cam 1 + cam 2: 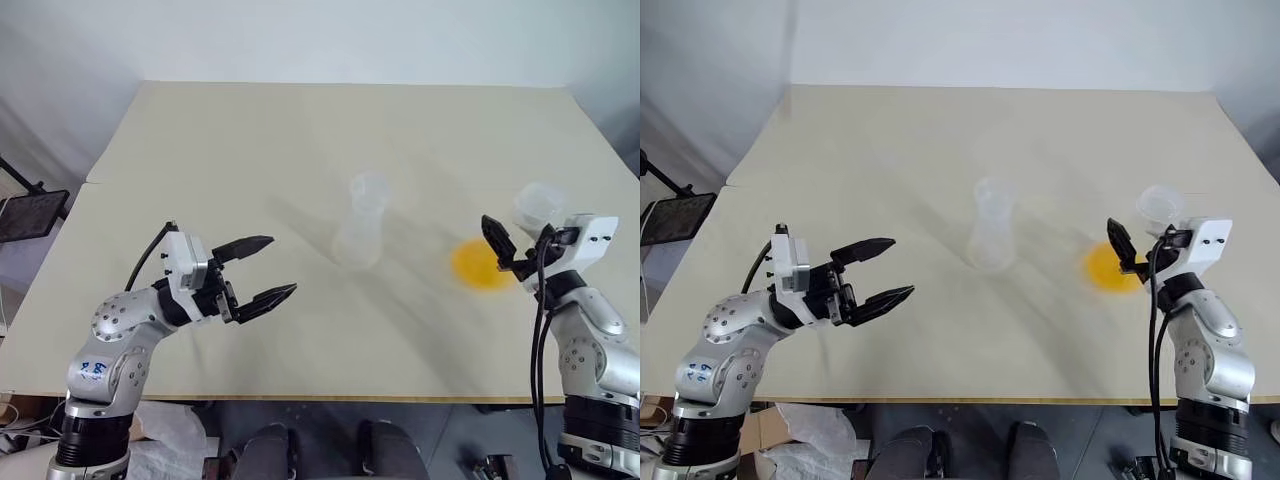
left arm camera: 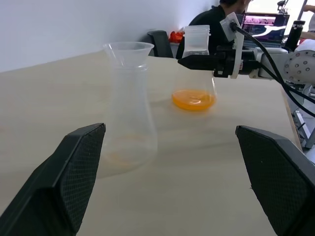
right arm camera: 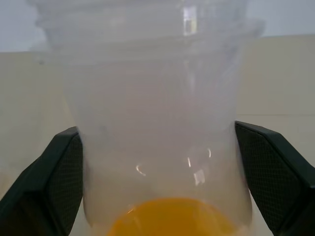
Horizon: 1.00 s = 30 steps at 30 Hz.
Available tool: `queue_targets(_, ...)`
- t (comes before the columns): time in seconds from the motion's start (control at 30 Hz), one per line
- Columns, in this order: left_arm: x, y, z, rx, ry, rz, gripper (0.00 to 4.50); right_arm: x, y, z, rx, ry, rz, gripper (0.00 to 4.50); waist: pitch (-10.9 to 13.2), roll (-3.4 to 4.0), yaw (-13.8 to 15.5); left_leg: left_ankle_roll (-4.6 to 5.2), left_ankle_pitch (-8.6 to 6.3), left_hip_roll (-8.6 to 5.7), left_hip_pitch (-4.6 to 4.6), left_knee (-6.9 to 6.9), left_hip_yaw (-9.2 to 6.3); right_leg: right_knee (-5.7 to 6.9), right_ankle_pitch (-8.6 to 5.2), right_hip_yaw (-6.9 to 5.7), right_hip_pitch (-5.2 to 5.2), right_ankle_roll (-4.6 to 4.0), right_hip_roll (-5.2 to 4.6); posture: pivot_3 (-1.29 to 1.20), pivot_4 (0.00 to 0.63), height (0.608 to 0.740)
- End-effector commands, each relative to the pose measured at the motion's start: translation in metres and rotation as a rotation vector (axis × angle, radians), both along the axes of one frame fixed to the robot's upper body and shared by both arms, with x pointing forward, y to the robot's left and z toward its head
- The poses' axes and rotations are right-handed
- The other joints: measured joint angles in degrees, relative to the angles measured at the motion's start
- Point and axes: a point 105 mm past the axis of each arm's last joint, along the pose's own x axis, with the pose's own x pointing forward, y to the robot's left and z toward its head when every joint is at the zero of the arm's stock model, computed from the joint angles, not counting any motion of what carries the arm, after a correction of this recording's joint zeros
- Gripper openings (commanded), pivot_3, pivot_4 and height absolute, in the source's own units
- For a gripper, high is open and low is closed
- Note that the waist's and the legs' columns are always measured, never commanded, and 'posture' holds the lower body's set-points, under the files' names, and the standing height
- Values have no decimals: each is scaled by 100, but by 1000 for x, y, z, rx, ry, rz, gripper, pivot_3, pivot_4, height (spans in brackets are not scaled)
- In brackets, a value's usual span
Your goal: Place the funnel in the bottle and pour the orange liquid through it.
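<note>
Flanking the neck of a wide-mouthed clear flask (image 3: pixel 157 123), the right gripper's (image 1: pixel 515 255) fingers (image 3: pixel 49 182) are spread apart, one on each side of the glass; in the right wrist view they lie at or just beside its walls, and whether they actually press on it cannot be told. The orange liquid (image 1: pixel 482 265) is seen pooled in the bottom of that flask, which stands on the bench (image 1: pixel 300 140) near its right edge. The left gripper's (image 1: pixel 262 270) fingers (image 1: pixel 245 245) are held wide open over the bench's near left part, with nothing between them and nothing touched.

The bottle (image 1: pixel 362 232) is placed upright near the middle of the bench, well apart from both grippers, between them. The funnel (image 2: pixel 129 51) is seated in its neck, the cone resting on the rim. A faint trace of yellow is visible at the bottle's base in the left wrist view.

The bench is a pale, cream-coloured surface, with a seam across its left edge. A white wall is seen behind it. A person in dark clothing (image 2: pixel 206 22) is seated at a lit screen (image 2: pixel 268 24) beyond the bench's right side, beside a dark chair (image 2: pixel 160 42). A black stand (image 1: pixel 30 205) is found off the left edge.
</note>
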Motion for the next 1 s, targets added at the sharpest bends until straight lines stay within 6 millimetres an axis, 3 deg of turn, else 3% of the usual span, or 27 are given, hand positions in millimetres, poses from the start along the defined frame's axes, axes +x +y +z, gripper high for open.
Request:
queue_targets(0.03, -5, -4, 6, -7, -41, -16, 4500, -7, -9, 27, 22, -98, -8, 4472, 0, 0, 1, 0, 0, 0, 0, 0, 0, -1, 0, 0, 0, 0, 0, 0, 150, 740)
queue_targets(0.47, 0, -6, 7, -5, -53, -32, 4500, -8, -14, 34, 75, -136, -28, 4472, 0, 0, -1, 0, 0, 0, -1, -1, 0, -4, 0, -1, 0, 0, 0, 0, 150, 740)
queue_targets(0.57, 0, -6, 7, -3, -56, -33, 4500, -8, -12, 35, 78, -145, -15, 3864, 0, 0, 2, 0, 0, 0, -1, -2, -1, -4, 0, -1, 0, 0, 0, 0, 150, 740)
queue_targets(0.7, 1, -5, 7, -1, -59, -33, 4500, -8, -8, 36, 78, -155, -2, 2652, 1, 0, 2, 0, 0, 0, -2, -2, -1, -4, 0, -1, 0, 0, 0, 0, 150, 740)
queue_targets(1.0, 3, -6, 14, -21, -77, -27, 4500, -3, 25, 54, -34, -194, 70, 2633, 9, 15, -3, 0, 0, 1, -2, -3, -1, -6, 0, -2, -1, 0, 1, 0, 150, 740)
